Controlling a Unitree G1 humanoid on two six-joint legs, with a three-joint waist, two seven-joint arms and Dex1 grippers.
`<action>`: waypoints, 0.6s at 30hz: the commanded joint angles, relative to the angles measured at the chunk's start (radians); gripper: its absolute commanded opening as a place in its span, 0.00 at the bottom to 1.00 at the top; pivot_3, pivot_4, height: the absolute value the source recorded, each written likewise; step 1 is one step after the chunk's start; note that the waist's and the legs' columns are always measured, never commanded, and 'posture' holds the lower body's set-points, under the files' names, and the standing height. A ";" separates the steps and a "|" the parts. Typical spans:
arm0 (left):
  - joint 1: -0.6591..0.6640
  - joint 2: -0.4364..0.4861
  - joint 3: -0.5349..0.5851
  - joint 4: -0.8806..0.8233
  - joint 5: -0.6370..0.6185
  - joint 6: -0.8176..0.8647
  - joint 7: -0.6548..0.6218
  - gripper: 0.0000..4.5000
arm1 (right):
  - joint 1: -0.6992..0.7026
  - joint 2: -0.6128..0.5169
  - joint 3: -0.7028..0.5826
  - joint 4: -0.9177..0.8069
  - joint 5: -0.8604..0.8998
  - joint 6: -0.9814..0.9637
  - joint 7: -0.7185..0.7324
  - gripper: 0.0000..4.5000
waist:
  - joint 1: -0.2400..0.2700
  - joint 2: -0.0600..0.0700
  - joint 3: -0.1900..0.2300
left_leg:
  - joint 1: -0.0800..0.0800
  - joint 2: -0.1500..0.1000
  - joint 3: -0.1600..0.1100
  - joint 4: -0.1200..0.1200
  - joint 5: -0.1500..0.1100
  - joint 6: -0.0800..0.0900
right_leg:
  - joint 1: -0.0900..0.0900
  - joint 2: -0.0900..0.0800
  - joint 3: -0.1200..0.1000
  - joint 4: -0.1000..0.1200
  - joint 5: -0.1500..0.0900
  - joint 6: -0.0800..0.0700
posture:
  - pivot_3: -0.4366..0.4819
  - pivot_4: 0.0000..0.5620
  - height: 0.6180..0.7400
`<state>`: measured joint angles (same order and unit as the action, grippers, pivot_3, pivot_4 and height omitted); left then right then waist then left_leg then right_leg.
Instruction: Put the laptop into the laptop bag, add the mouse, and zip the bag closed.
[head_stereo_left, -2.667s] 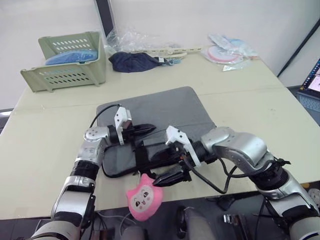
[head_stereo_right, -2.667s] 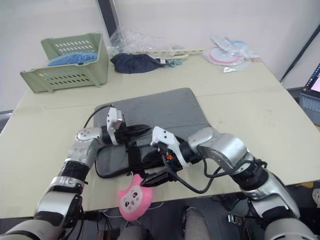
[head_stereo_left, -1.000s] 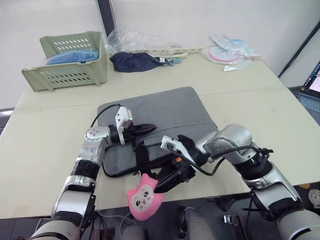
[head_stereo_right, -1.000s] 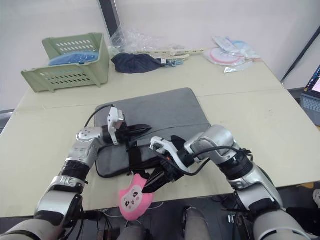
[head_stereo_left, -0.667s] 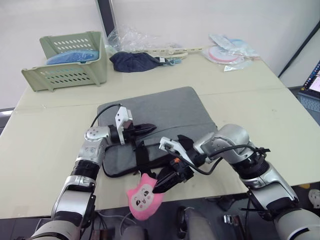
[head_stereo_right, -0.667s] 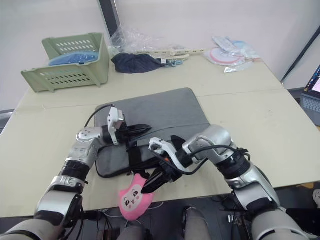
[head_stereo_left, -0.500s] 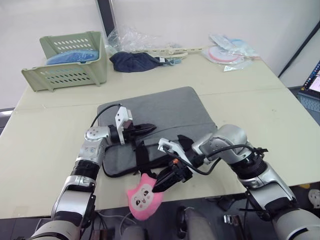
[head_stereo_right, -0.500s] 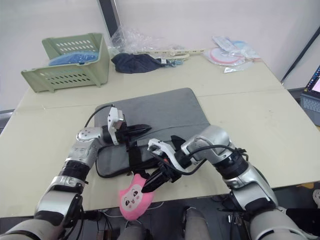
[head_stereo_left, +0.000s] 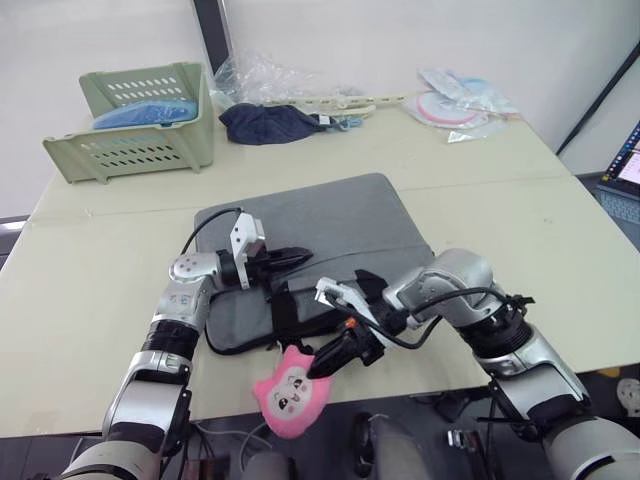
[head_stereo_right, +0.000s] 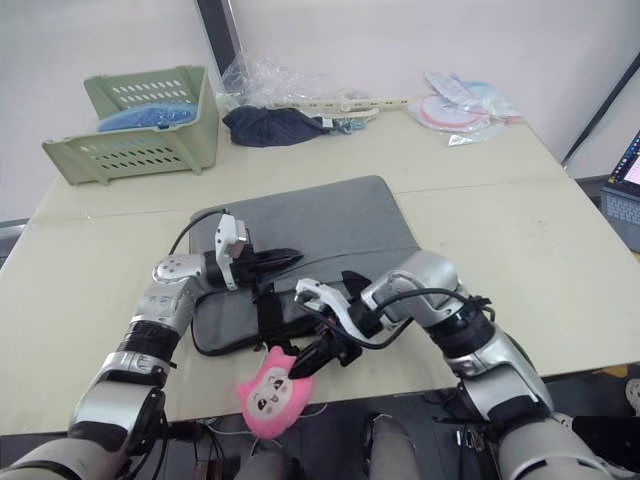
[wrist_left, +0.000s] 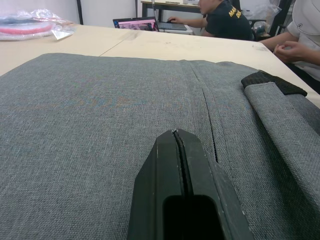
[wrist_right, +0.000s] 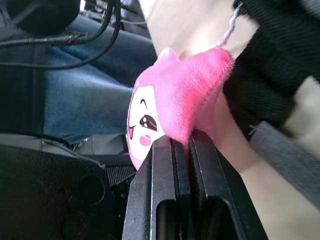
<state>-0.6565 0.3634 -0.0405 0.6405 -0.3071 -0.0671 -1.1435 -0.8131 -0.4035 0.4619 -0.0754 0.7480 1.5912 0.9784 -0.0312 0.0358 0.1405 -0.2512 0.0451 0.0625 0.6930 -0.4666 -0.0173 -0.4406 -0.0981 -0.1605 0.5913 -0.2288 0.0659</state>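
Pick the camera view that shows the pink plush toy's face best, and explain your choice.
The left eye view: the pink plush toy hangs at the table's near edge with its face towards the camera. The right eye view shows much the same. The right wrist view shows the face sideways, with the right hand shut on the plush.

left pincer (wrist_left: 176, 137) closed, right pincer (wrist_right: 182, 145) pinched closed

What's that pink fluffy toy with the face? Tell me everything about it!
The pink plush is soft and fuzzy, with small pointed ears and a white face with dark eyes and rosy cheeks. It hangs off the table's near edge, by the bag, with a thin cord at its top. The right end effector is pinched on its edge.
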 joint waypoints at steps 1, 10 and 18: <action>0.075 0.003 -0.045 0.084 0.076 0.042 0.017 0.00 | -0.036 -0.027 -0.093 -0.022 0.043 0.022 -0.013 0.02 | 0.000 0.000 0.000 | 0.000 0.000 0.000 0.000 0.000 0.000 | 0.000 0.000 0.000 0.000 0.000 0.000 | 0.48 0.27 1.00; 0.083 0.004 -0.067 0.097 0.094 0.023 0.004 0.00 | -0.005 -0.144 -0.161 -0.103 0.200 0.023 -0.078 0.02 | 0.001 0.000 0.000 | 0.000 0.000 0.000 -0.001 0.000 0.000 | 0.000 -0.001 0.000 -0.001 0.000 0.000 | 0.48 0.27 1.00; 0.094 0.005 -0.093 0.115 0.124 -0.007 -0.009 0.00 | 0.061 -0.239 -0.200 -0.155 0.365 0.023 -0.189 0.02 | 0.003 0.000 0.000 | 0.000 0.000 -0.001 -0.001 0.000 0.000 | 0.000 -0.001 -0.001 -0.001 0.000 0.000 | 0.48 0.27 1.00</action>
<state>-0.6544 0.3634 -0.0555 0.6397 -0.2840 -0.1085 -1.1475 -0.7515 -0.6309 0.2974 -0.1994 1.0537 1.6110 0.8115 -0.0282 0.0357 0.1405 -0.2512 0.0453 0.0621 0.6915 -0.4669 -0.0175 -0.4407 -0.0995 -0.1610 0.5899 -0.2288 0.0659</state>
